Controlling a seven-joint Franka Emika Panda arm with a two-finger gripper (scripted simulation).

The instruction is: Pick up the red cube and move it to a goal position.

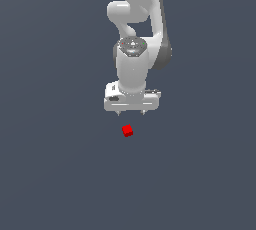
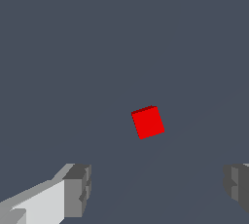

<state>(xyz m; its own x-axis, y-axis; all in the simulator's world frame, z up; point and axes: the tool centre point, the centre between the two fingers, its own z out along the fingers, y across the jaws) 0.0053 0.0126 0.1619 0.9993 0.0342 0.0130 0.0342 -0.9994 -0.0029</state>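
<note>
The biggest thing on my screens was the flat grey-blue floor, plain and unbroken across both feeds. Over it stood the white arm, which came in from the upper edge of the exterior view and pointed its wrist straight down, a dark grey band showing on the side toward the exterior view's right.

At the foot of the arm I saw the gripper, its broad white body set crosswise and two short fingertips poking out beneath. The fingers were spread wide and held nothing. On the wrist feed I could make out one grey pad on its pale finger and the other pad at the far edge of the picture, with bare floor between them.

The smallest thing was the red cube. It sat on the floor, apart from the gripper and not touching either finger. In the exterior view it lay just below the fingertips and roughly between them, a little nearer the one on the exterior view's left. It was far narrower than the gap between the fingers. On the wrist feed the red cube appeared turned somewhat askew to the line of the pads, its top face brighter than the thin dark side showing along its edge.
</note>
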